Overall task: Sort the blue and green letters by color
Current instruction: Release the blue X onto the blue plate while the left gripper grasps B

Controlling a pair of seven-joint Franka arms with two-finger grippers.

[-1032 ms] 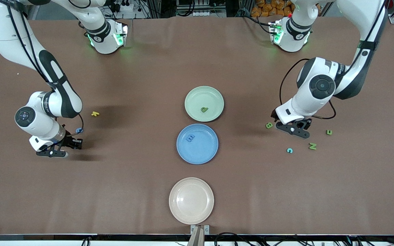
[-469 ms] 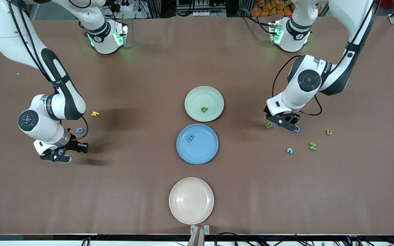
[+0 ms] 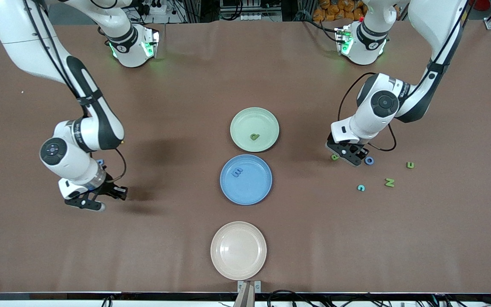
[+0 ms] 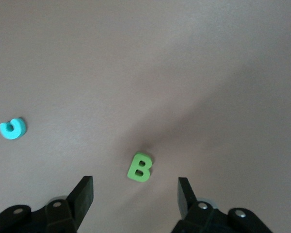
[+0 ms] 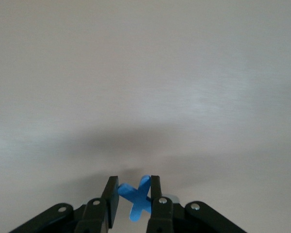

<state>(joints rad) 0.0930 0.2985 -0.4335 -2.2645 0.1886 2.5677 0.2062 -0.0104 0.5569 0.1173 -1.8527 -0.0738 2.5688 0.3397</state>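
A blue X (image 5: 138,196) is being clamped between the jaws of the right gripper (image 3: 93,199) over the surface (image 3: 164,221) at the right arm's end. The left gripper (image 4: 136,196) is being held just over a green B (image 4: 139,167), jaws apart, astride it. A blue O (image 3: 369,160) is lying beside it.

The front view looks down from high across the table (image 3: 186,85), facing both arm bases along its top and taking in the whole surface. The left wrist view looks down close at the tabletop past its own fingers (image 4: 85,194), onto a green B (image 4: 139,167) that the front view also shows (image 3: 334,157). The right wrist view sits equally close, past its own fingers (image 5: 111,196).
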